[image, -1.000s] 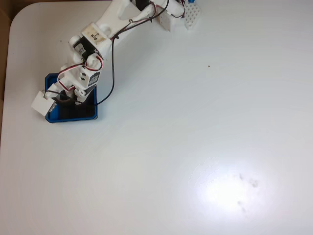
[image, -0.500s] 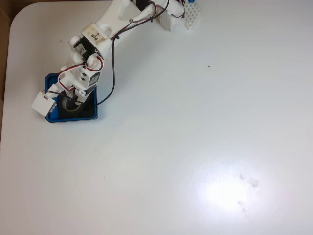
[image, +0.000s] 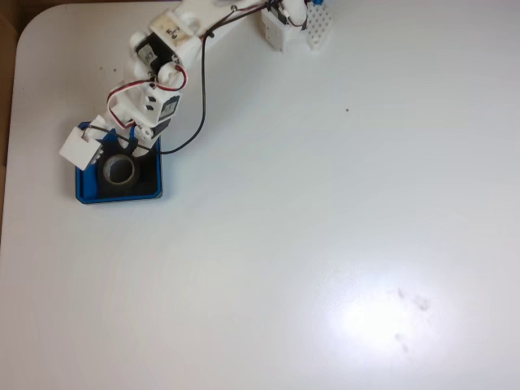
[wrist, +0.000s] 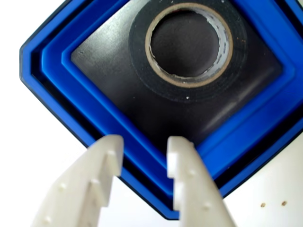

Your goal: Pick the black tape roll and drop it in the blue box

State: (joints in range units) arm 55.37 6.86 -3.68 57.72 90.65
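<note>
Black tape roll [wrist: 187,49] flat on the dark floor of the blue box [wrist: 52,71], hollow centre up, greyish inner rim showing all round in the wrist view. Same in the fixed view: black tape roll [image: 119,169] inside the blue box [image: 154,191], near the bench's left edge, toward its upper-left corner. White bench [image: 325,203] otherwise bare apart from a few specks and a glare patch.

Tool [wrist: 144,146] empty, fingers parted with a narrow gap, holding nothing, tips above the box's near rim and apart from the roll. In the fixed view, tool [image: 114,149] at the box's upper edge, just beside the roll.

Judged from this: pick and drop done, roll where the task wants it; nothing left but pulling the arm clear, if that.

Hard to make out: upper part of the box under the arm and wrist block in the fixed view; box corners cut off by the frame in the wrist view; arm base cropped at the top edge.
</note>
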